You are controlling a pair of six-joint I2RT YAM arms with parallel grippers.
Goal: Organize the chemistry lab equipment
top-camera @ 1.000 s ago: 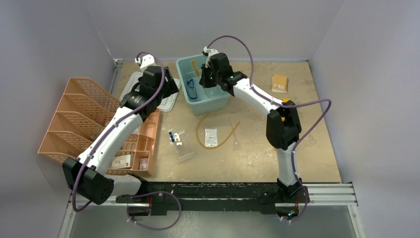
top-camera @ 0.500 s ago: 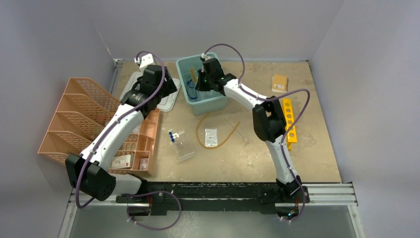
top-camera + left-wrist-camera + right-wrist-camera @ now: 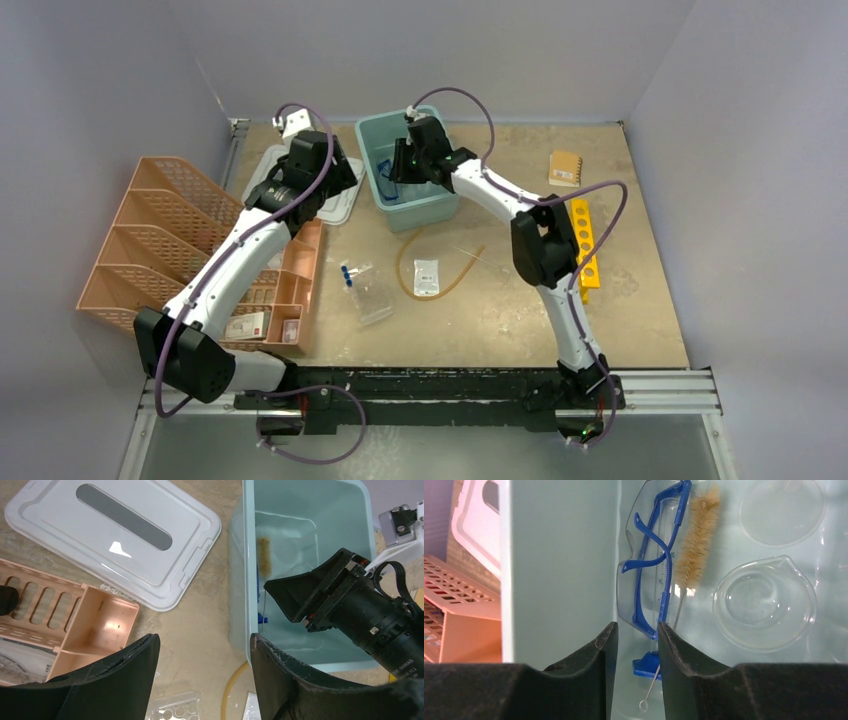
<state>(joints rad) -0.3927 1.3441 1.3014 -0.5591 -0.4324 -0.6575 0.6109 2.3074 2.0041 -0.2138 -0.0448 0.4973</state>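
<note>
My right gripper (image 3: 635,629) has moved lower in the teal bin (image 3: 422,212), jaws slightly parted and empty over the blue-framed safety glasses (image 3: 638,587); left gripper (image 3: 203,645) hovers wide open, empty.

The right gripper (image 3: 637,630) sits low in the teal bin (image 3: 559,555), its wall close beside one finger; blue-framed safety glasses (image 3: 644,565), a brush (image 3: 696,535) and a glass dish (image 3: 764,605) crowd the floor ahead. Bare table (image 3: 210,595) shows between bin and white lid (image 3: 115,535), beneath the left gripper (image 3: 205,645)
</note>
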